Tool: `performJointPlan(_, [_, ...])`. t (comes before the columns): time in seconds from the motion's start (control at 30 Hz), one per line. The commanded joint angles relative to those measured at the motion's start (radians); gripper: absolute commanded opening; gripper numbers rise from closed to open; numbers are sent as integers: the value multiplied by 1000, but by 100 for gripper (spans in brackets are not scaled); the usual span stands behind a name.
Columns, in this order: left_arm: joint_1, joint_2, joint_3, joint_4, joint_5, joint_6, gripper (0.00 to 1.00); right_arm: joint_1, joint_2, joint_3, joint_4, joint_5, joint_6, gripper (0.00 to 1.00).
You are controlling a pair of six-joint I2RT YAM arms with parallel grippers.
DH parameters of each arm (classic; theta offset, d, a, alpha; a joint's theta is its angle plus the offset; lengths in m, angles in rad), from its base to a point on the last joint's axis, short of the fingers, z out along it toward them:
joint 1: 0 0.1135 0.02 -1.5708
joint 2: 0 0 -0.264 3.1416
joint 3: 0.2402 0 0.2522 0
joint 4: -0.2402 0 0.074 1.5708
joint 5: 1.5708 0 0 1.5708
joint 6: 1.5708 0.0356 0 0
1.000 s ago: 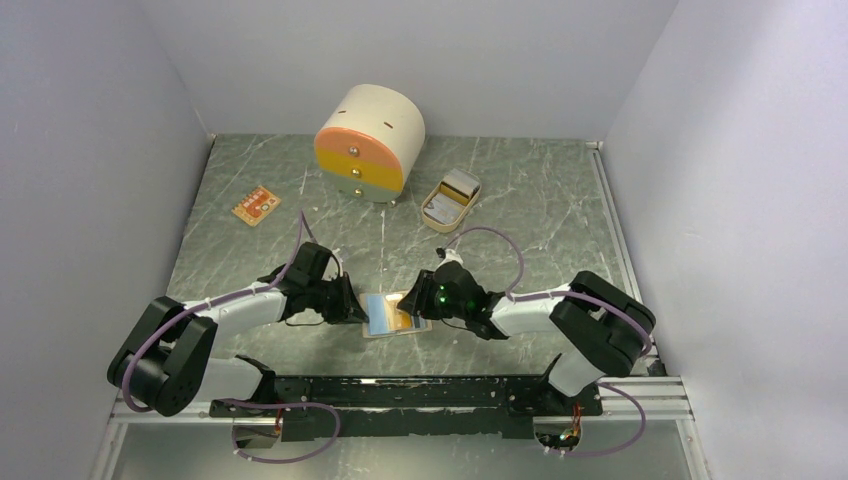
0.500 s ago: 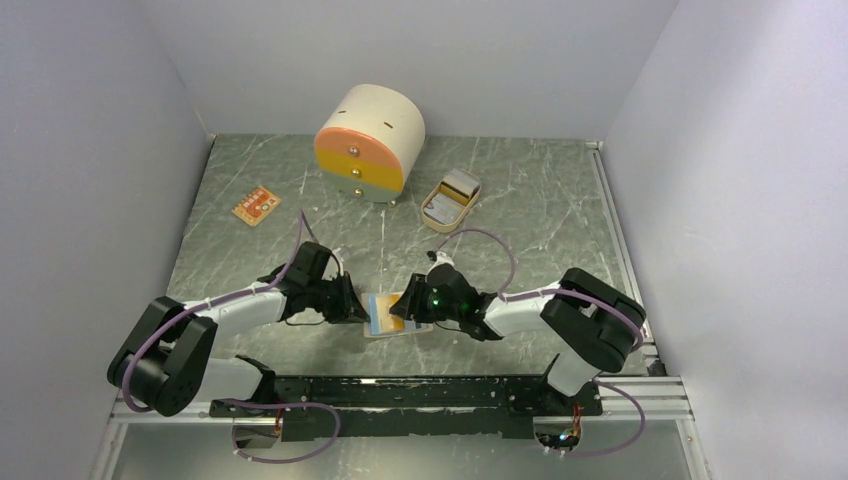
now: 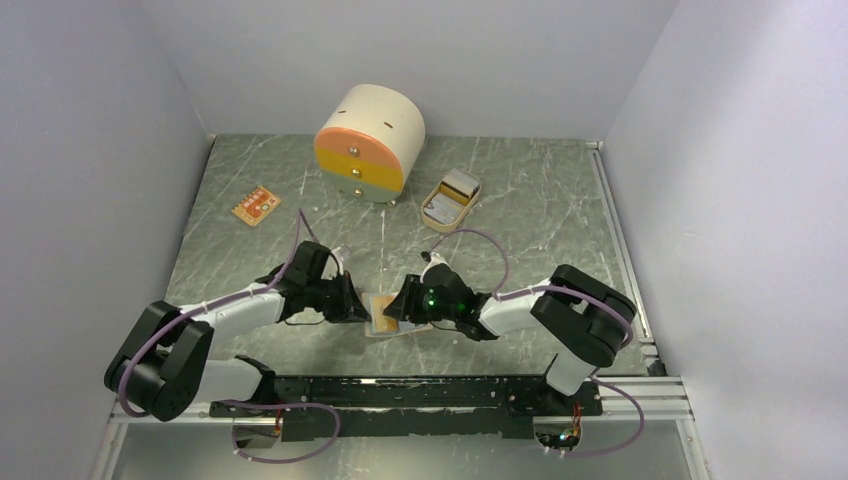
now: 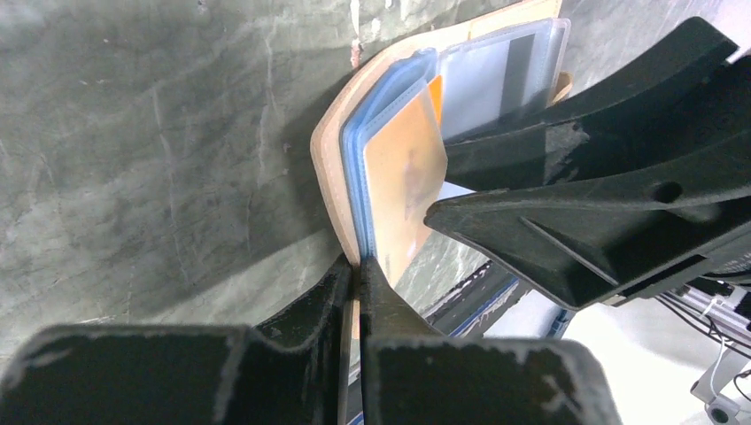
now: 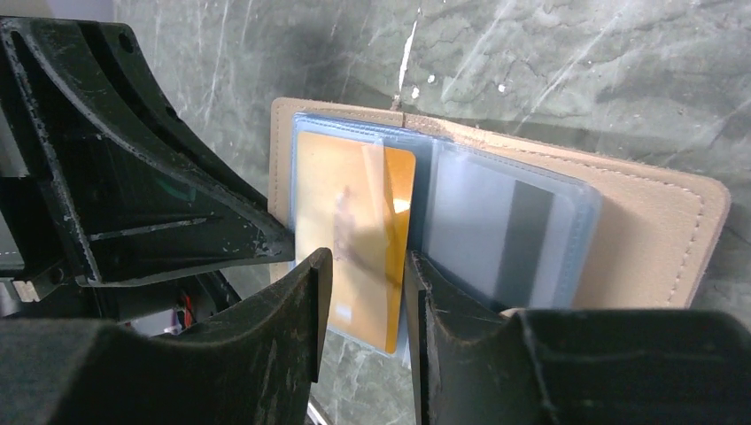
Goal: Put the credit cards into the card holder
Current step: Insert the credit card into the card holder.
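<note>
Card holder (image 5: 655, 230) lies open at near edge, centre; left gripper (image 4: 357, 271) pinched on its cover edge; right gripper (image 5: 365, 262) narrow astride orange card (image 5: 354, 212), grip unclear; card judged stiff, slick, light; hold by long edges.

Soft, even light falls from overhead, leaving mild sheen on the dark green marbled tabletop (image 3: 520, 200). In the wrist views the left gripper (image 4: 354, 264) and right gripper (image 5: 365, 266) are blurred close up; the yellow-orange plastic card (image 5: 354, 204) looks hazy, perhaps from glare.
</note>
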Motion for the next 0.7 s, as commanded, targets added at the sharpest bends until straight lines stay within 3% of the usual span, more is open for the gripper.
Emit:
performJointPlan(0.0, [5, -38, 23, 28, 53, -18, 9, 14, 33, 2, 76, -55, 20, 39])
performJointPlan(0.27, [4, -27, 44, 34, 158, 22, 9, 18, -55, -45, -4, -8, 7, 39])
performJointPlan(0.53, [4, -42, 159, -204, 93, 96, 9, 17, -255, -14, -290, 67, -108, 44])
performJointPlan(0.67, [3, -23, 194, -253, 91, 117, 9, 17, -324, -26, -316, 92, -110, 44])
